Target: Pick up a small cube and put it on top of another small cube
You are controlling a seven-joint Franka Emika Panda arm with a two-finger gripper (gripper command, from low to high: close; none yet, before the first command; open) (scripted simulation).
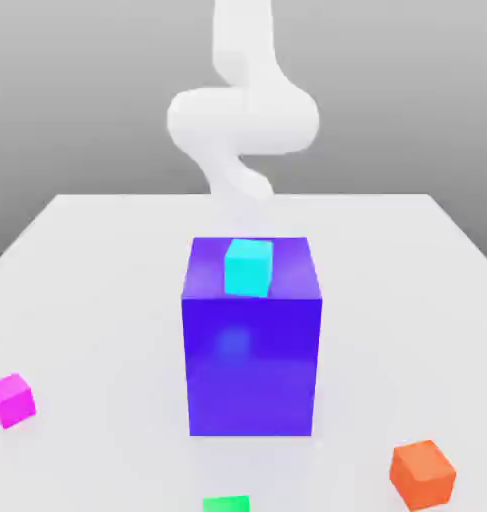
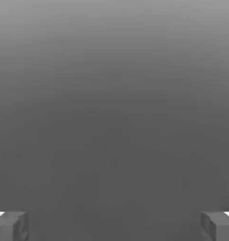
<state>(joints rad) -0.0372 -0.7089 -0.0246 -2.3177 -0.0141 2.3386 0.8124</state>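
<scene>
A small cyan cube point(image 1: 248, 267) rests on top of a tall blue block point(image 1: 252, 350) in the middle of the white table. Three more small cubes lie on the table: a magenta cube point(image 1: 10, 399) at the exterior view's left, an orange cube point(image 1: 423, 474) at its right, and a green cube point(image 1: 226, 504) cut off by the near edge. My white arm point(image 1: 242, 115) rises behind the blue block. In the hand view my gripper point(image 2: 114, 226) is open, its grey fingertips point(image 2: 10, 226) far apart with nothing between them and plain grey background ahead.
The white table point(image 1: 107, 280) spreads around the blue block, which stands much taller than the small cubes. The arm stands at the table's far edge.
</scene>
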